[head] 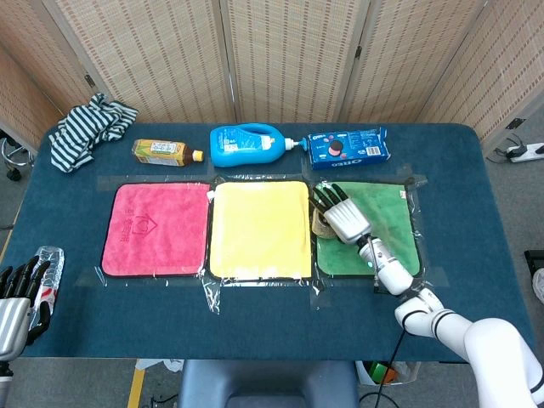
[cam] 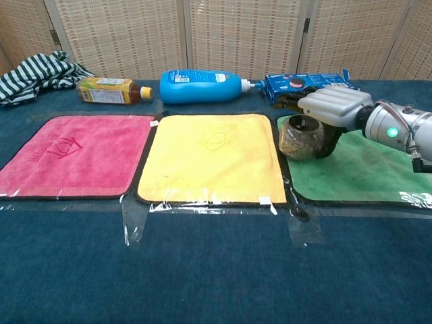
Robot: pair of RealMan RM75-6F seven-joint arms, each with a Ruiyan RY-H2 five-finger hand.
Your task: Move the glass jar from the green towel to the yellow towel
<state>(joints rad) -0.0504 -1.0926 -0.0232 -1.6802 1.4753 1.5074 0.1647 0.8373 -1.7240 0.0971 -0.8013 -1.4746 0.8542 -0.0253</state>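
The glass jar (cam: 299,138), round with brownish contents, stands at the left edge of the green towel (cam: 358,172), close to the yellow towel (cam: 212,155). My right hand (cam: 334,108) lies over the jar's top and right side, with fingers stretched out past its far side and the thumb low on the near right; it pushes the jar. In the head view the right hand (head: 344,218) covers most of the jar (head: 321,223). My left hand (head: 17,302) hovers at the table's near left corner, fingers apart and holding nothing.
A pink towel (head: 157,228) lies left of the yellow one. Along the back stand a tea bottle (head: 166,152), a blue detergent bottle (head: 251,144) on its side and an Oreo box (head: 347,146). A striped cloth (head: 85,127) sits at the back left, and a plastic packet (head: 47,262) by the left hand.
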